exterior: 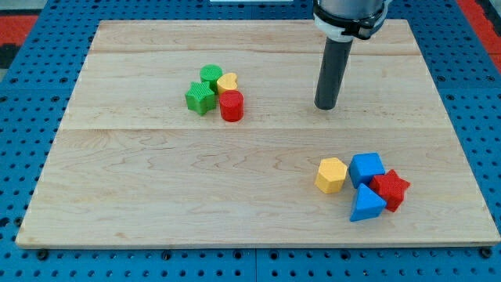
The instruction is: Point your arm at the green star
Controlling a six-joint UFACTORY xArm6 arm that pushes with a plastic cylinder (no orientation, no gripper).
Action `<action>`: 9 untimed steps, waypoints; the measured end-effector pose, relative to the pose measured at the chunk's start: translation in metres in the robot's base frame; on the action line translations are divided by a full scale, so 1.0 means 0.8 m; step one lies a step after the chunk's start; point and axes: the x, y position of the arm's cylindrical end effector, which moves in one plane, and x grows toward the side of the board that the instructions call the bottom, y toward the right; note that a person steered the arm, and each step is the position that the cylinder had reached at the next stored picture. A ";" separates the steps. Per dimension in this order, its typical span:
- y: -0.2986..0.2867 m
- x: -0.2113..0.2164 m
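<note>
The green star [200, 98] lies on the wooden board [156, 172] at the upper left of centre. It touches a green cylinder [210, 77] above it, with a yellow heart [228, 81] and a red cylinder [232, 105] to its right. My tip [326, 106] rests on the board well to the right of this cluster, apart from every block.
A second cluster sits at the lower right: a yellow hexagon [331, 175], a blue cube [366, 168], a blue triangle [366, 204] and a red star [391, 189]. Blue perforated table surrounds the board.
</note>
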 end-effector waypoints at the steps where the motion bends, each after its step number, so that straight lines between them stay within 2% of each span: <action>1: -0.004 0.000; 2: -0.015 0.054; 3: -0.125 0.096; 4: -0.210 0.100; 6: -0.303 0.082; 8: -0.338 0.067; 9: -0.330 0.018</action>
